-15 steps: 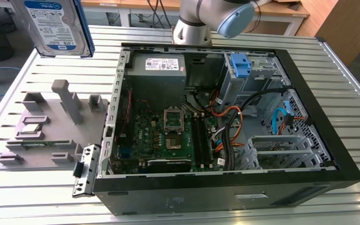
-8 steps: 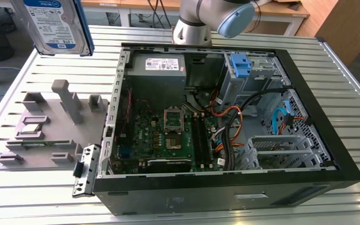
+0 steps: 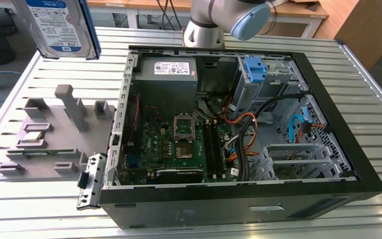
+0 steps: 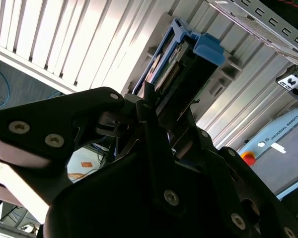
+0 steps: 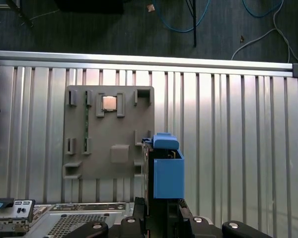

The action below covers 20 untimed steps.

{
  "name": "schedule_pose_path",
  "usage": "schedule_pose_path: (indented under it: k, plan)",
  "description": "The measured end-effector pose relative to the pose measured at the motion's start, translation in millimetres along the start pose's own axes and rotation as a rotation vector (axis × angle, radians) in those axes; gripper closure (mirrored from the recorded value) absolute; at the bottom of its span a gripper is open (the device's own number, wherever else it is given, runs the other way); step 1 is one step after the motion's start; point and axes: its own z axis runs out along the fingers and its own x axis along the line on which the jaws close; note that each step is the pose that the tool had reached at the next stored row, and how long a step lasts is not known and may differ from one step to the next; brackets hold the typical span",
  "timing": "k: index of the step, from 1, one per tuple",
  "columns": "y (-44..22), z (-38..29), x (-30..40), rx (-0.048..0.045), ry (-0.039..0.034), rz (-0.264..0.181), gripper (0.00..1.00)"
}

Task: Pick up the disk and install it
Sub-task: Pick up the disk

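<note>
The disk (image 3: pixel 61 27), a silver drive with a white-and-blue label and blue rails, hangs upright high at the exterior view's upper left, well above the table. In the second wrist view my gripper (image 4: pixel 164 99) is shut on the disk (image 4: pixel 186 54), with dark fingers (image 4: pixel 154 124) clamping its upper end. In the first wrist view the disk (image 5: pixel 166 171) shows edge-on with its blue bracket, held over the slatted table beside the grey fixture, and the gripper (image 5: pixel 161 206) sits above it.
The open computer case (image 3: pixel 370 164) lies on the slatted metal table (image 3: pixel 350 64), with a drive bay holding a blue bracket (image 3: pixel 254 69) and a grey power supply (image 3: pixel 167 69). A grey parts fixture (image 3: pixel 51 134) (image 5: pixel 109 134) sits to the case's left in the exterior view. The arm's base (image 3: pixel 208 30) stands behind the case.
</note>
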Motion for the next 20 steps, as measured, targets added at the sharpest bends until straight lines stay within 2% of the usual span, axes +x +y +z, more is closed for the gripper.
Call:
schedule_pose_path:
  k: [11,20]
  plan:
    - [-24.3,-1.1,-0.1,-0.0003,0.0,0.0,0.65]
    - [-47.3,-2.2,-0.1,-0.0005,0.0001,0.0,0.65]
